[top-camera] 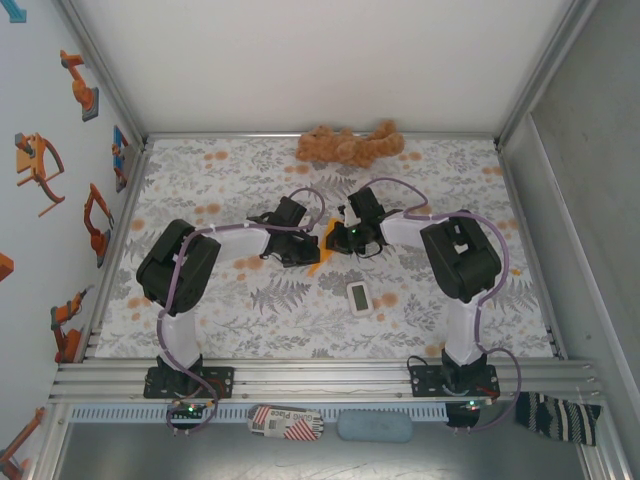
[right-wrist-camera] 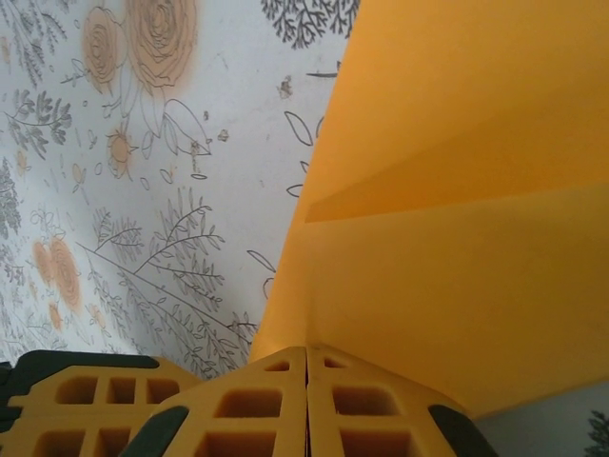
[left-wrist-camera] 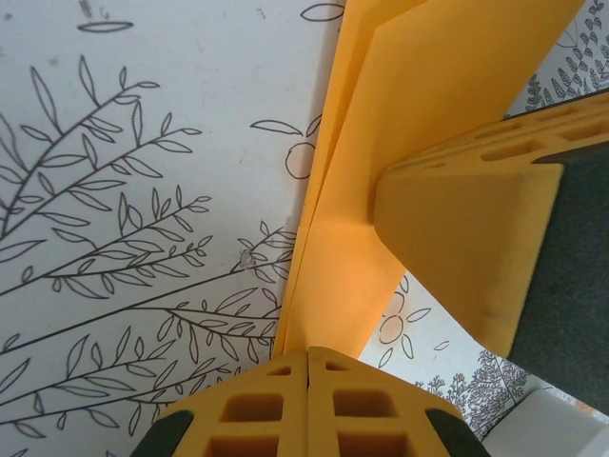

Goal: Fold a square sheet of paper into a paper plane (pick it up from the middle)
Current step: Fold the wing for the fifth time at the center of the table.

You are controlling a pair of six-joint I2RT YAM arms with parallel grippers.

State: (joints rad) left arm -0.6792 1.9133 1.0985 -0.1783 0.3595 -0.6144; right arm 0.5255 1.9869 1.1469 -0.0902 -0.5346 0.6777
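orange paper (top-camera: 317, 262) folded into layered flaps with a crease, sits at middle of table (top-camera: 230, 190), between two claws. left gripper (left-wrist-camera: 307, 381): fingers pressed together, clamped on edge of paper. right gripper (right-wrist-camera: 306, 390): fingers likewise together, pinching paper where it runs into fingertips. both claws close to each other, facing across paper, arms bent inward from either side. white device (top-camera: 360, 297) on near side of paper, not touching it. brown plush toy (top-camera: 350, 145) at far edge, well apart.

blocked centre: orange paper (top-camera: 317, 264) | front: white device (top-camera: 359, 297) | far edge: plush toy (top-camera: 350, 146) | free: table (top-camera: 270, 320) sides
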